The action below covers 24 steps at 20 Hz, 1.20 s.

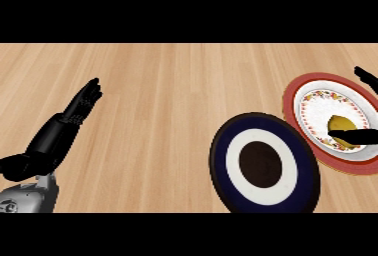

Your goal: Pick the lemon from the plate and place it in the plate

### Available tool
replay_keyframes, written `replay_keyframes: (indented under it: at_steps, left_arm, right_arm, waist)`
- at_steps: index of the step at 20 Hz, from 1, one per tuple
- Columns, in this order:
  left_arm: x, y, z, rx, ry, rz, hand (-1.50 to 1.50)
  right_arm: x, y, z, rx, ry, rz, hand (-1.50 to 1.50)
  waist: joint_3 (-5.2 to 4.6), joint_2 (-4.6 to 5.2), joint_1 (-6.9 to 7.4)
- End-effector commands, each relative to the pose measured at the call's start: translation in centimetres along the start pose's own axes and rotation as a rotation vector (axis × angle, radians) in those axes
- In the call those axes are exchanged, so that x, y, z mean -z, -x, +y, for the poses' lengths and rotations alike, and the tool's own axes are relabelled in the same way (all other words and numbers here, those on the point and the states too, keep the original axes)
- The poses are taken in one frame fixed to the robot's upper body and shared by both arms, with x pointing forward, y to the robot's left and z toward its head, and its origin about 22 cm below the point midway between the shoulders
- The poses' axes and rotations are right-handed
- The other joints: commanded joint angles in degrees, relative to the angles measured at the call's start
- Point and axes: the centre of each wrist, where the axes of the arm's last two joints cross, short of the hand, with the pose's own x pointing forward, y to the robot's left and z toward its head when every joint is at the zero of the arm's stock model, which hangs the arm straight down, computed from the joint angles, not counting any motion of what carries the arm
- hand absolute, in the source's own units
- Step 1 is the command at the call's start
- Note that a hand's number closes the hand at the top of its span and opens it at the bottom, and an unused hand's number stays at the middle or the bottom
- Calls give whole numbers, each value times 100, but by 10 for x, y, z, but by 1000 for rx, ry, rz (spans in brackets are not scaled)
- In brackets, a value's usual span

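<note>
Nearest the lower left edge of the head view, a grey forearm [28, 196] comes in over the wooden worktop [170, 100] and ends in the left hand [55, 136], which rests near that edge with its fingers [85, 100] straight and together, pointing away, holding nothing. To the right and a little further off lies a dark blue plate [221, 150] with a white ring and a black middle, nothing on it. Just beyond it on the right, with the blue plate's rim overlapping its near side, sits a second plate [295, 95], red at the rim and white with a flowered band inside. On this flowered plate lies the lemon [339, 121], towards the near part of its white middle. The right hand [358, 136] enters from the right edge, only partly in view, with its fingers spread wide: one black finger lies across the near side of the lemon, touching or just over it, while another shows well apart at the plate's far rim, so the hand is not closed on the fruit.
</note>
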Motion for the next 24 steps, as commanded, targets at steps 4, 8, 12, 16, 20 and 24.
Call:
replay_keyframes:
  at_steps: [4,8,12,16,20,24]
  left_arm:
    - [-2,4,1,1,-11,9,0]
    - [2,1,-5,-10,-2,-6,0]
    - [15,-9,-6,8,9,-4,0]
    - [11,-15,14,-12,12,-8,0]
    - [17,-10,3,-1,0,-2,0]
    - [9,9,-14,-10,7,-9,0]
  right_arm:
    - [-9,10,-39,426,6,-4,-150]
    - [-30,30,-75,567,37,18,-150]
    - [-59,44,-116,603,9,16,-150]
    - [-82,56,-172,610,10,-16,-150]
    - [-99,66,-178,606,-14,11,-150]
    - [-96,55,-209,572,-20,-10,-150]
  waist:
    - [-1,-1,-51]
    - [2,10,-20]
    - [1,15,-17]
    - [8,29,45]
    - [9,36,47]
    - [10,40,41]
